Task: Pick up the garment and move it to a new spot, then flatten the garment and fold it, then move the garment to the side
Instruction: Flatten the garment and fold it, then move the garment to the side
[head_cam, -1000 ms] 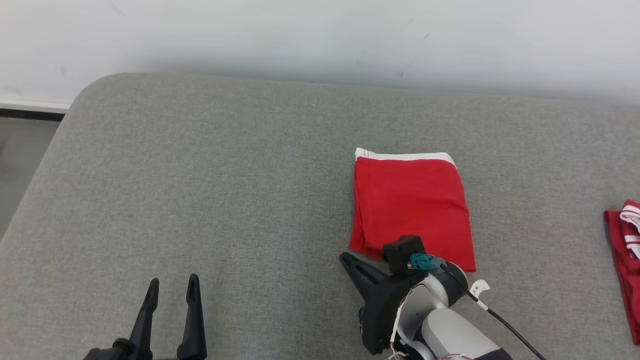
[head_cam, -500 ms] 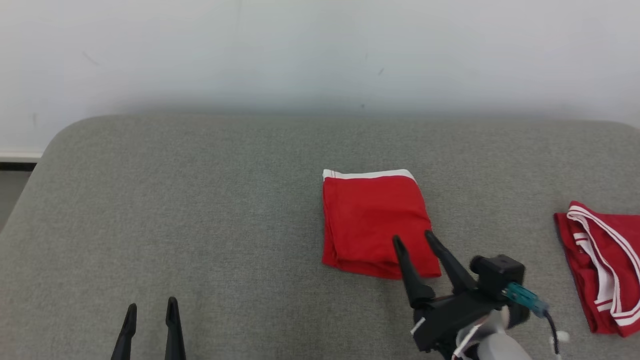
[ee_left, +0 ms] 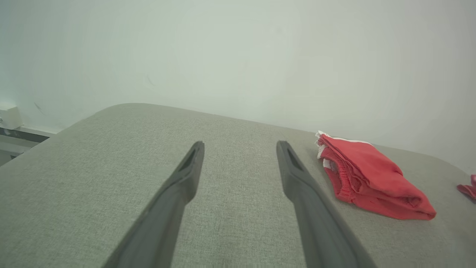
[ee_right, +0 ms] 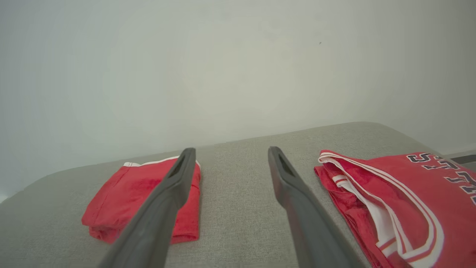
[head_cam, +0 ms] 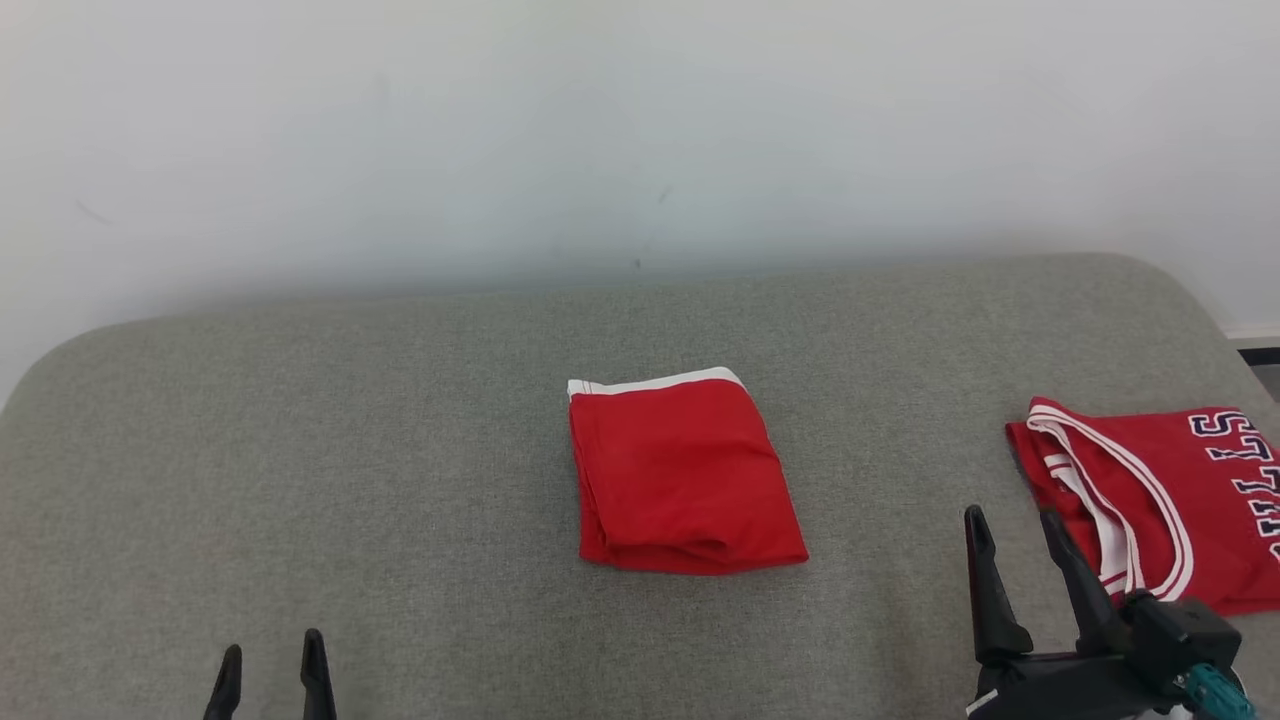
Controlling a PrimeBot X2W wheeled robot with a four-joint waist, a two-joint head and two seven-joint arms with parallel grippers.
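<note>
The garment point(head_cam: 685, 475) lies folded into a neat red block with a white band along its 12 o'clock edge, near the middle of the grey cushion point(head_cam: 350, 450); nothing touches it; its thick folded edge faces 6 o'clock in the head view, towards the robot. A red jersey point(head_cam: 1150, 510) with white trim and dark letters lies at 3 o'clock from the garment, well apart from it, flat near the cushion's right end. A pale wall point(head_cam: 600, 130) rises beyond the cushion at 12 o'clock.

The right gripper point(head_cam: 1011, 515) sits at about 4 o'clock from the garment, between it and the jersey and just beside the jersey's near corner; its two dark fingers are spread with bare cushion between them, grasping nothing; in the right wrist view the garment shows at 9 o'clock past the left finger and the jersey at 3 o'clock past the right one. The left gripper point(head_cam: 272, 645) is at 7 o'clock from the garment, well apart, at the bottom edge of the head view; its fingers are likewise parted and empty; in the left wrist view the garment lies at 3 o'clock from the fingertips.
</note>
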